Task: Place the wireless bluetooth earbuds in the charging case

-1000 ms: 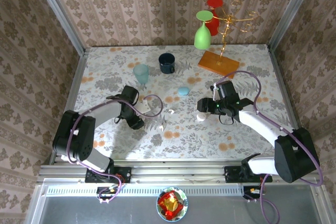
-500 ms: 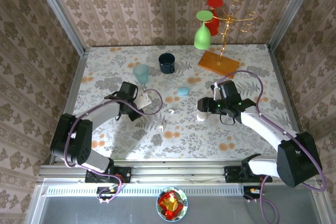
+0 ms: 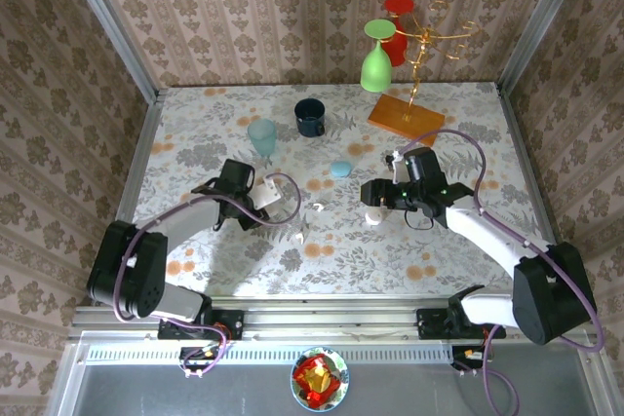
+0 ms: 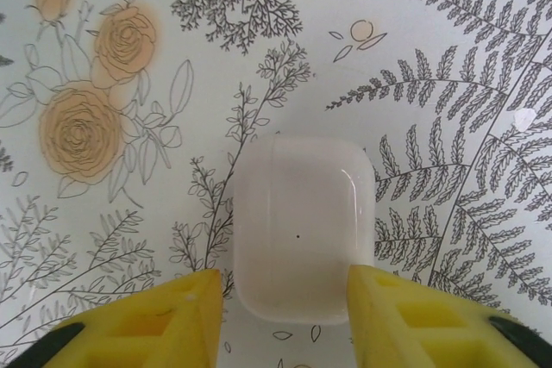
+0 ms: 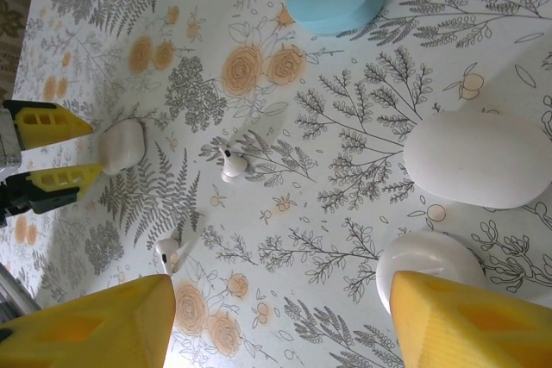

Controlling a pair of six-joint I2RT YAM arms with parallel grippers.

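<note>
Left gripper [image 4: 285,286] first: its yellow fingers [image 4: 185,316] are a little under half open and straddle the near end of the charging case [image 4: 304,226], one on each side. The wrist view cannot settle whether either pad is actually touching the shell. The case is a smooth white rounded rectangle lying flat on the flowered table [image 4: 103,58]. Out from there in the overhead view, one of the wireless bluetooth earbuds [image 3: 319,208] lies on the cloth at about 3 o'clock from the case. The second earbud [image 3: 298,237] sits down at roughly 5 o'clock, and the two are apart from each other and from the case. Over to the right gripper [image 5: 280,299]: it is partly open with nothing between its fingers, hovering over bare cloth. A white pebble-shaped case [image 5: 429,269] lies on the table well below its right-hand fingertip. A second white pebble case [image 5: 479,159] lies just beyond that one, near it but apart. Both earbuds show ahead of this wrist camera, off toward the left arm. Farther out in the overhead view, a pale blue oval puck [image 3: 339,170] lies at 11 o'clock from the right gripper. Toward the back wall stand a translucent teal cup [image 3: 261,135] and a dark blue mug [image 3: 310,117]. At 1 o'clock, an orange wooden base [image 3: 405,116] carries a gold wire rack [image 3: 421,46] with a green glass [image 3: 376,60] and a red glass [image 3: 397,21] hanging upside down.
</note>
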